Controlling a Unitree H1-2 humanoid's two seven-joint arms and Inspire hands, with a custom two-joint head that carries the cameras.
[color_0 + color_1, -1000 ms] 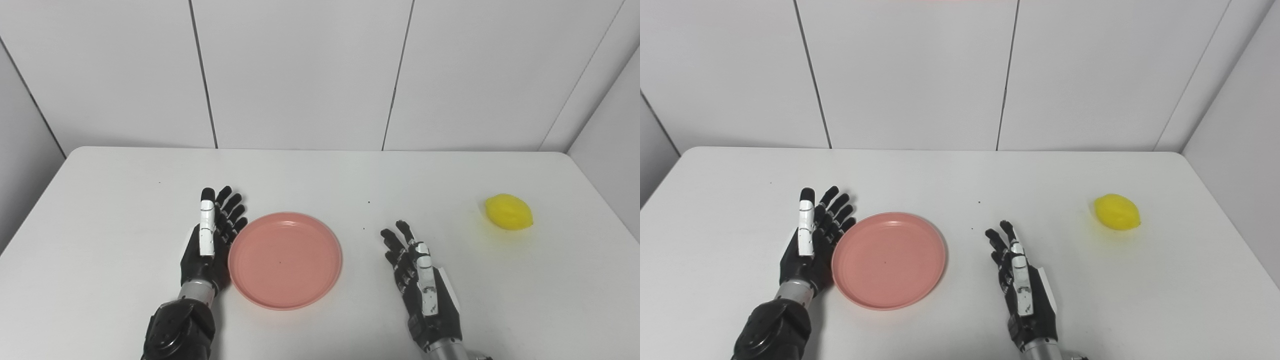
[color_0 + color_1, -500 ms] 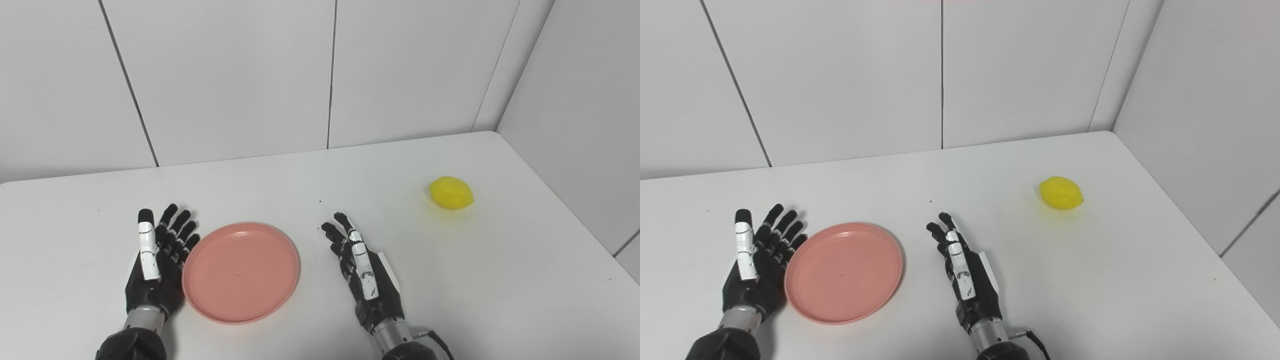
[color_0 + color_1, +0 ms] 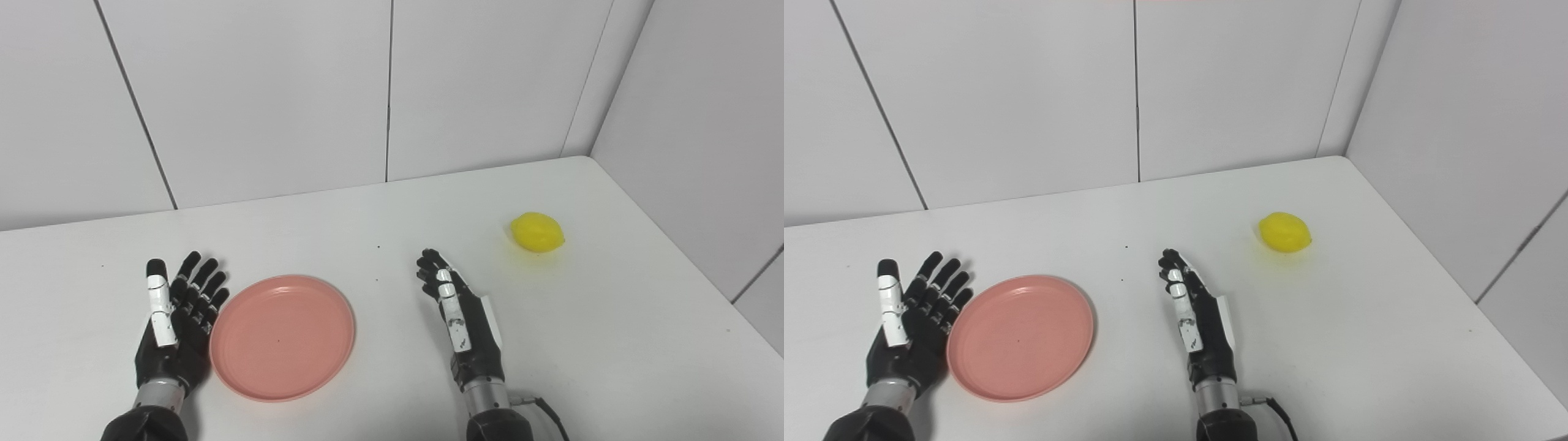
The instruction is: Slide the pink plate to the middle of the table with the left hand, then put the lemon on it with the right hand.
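The pink plate (image 3: 282,336) lies flat on the white table (image 3: 367,245), near its front edge. My left hand (image 3: 174,331) is open, palm toward the plate, right beside its left rim; I cannot tell whether they touch. My right hand (image 3: 460,318) is open and empty, held edge-on to the right of the plate and apart from it. The yellow lemon (image 3: 537,232) lies on the table far to the right, well beyond my right hand. In the right eye view the lemon (image 3: 1285,232) and plate (image 3: 1020,336) show the same layout.
White wall panels (image 3: 392,92) stand behind the table and another wall (image 3: 704,122) runs along its right edge. A thin cable (image 3: 1277,409) trails from my right wrist. Small dark specks mark the tabletop.
The camera has turned to the right, so the whole scene shifted left. My right hand has moved forward and right, toward the lemon. The plate, lemon and left hand stay where they were.
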